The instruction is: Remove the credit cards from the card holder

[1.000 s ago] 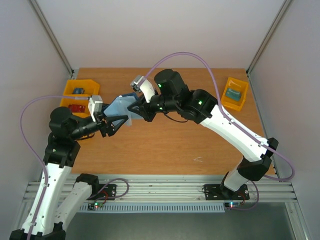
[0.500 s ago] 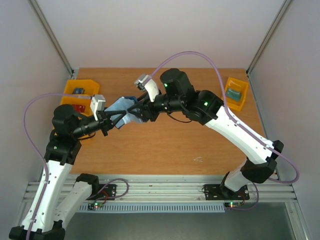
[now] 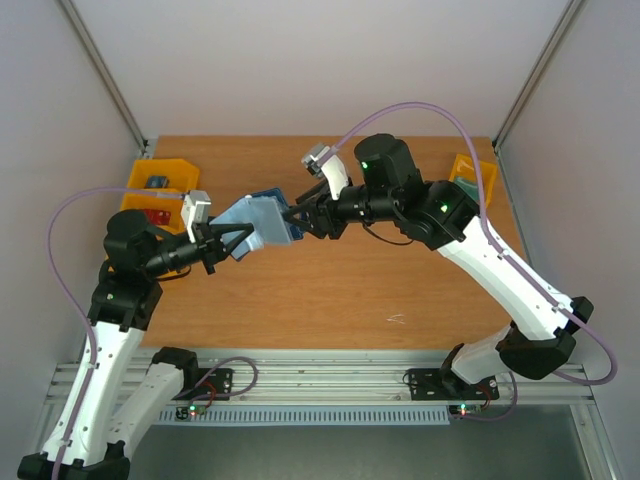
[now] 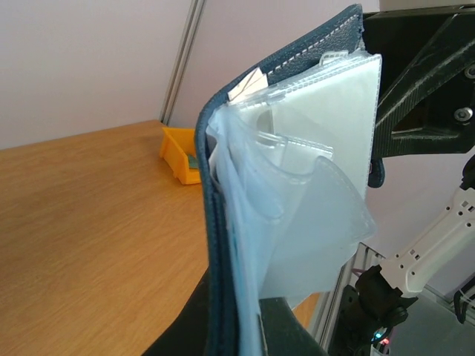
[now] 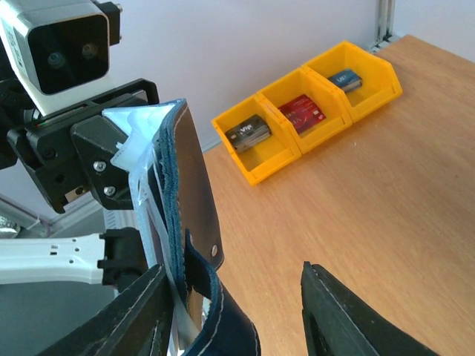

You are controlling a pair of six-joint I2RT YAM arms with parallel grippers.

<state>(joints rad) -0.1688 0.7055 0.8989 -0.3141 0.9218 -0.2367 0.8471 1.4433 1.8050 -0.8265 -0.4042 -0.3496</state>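
1. The left gripper is clamped on one end of the card holder and holds it clear of the table, opened like a book.
2. Straight out from those fingertips, clear plastic sleeves fan loose from the navy cover. What looks like the pale corner of a credit card peeks from the top pocket, so the cards seem to be inside.
3. Past the holder's far end, facing this hand, the right gripper has its jaws apart. The navy flap lies between them, close to one finger, unpinched.
4. I judge the step in hand to be reaching for the first card. The right gripper's next move calls for closing on the card's edge alone, not the sleeve, and drawing it along the pocket while the left hand holds firm.
5. Behind the left wrist, yellow bins sit on the table holding other cards.
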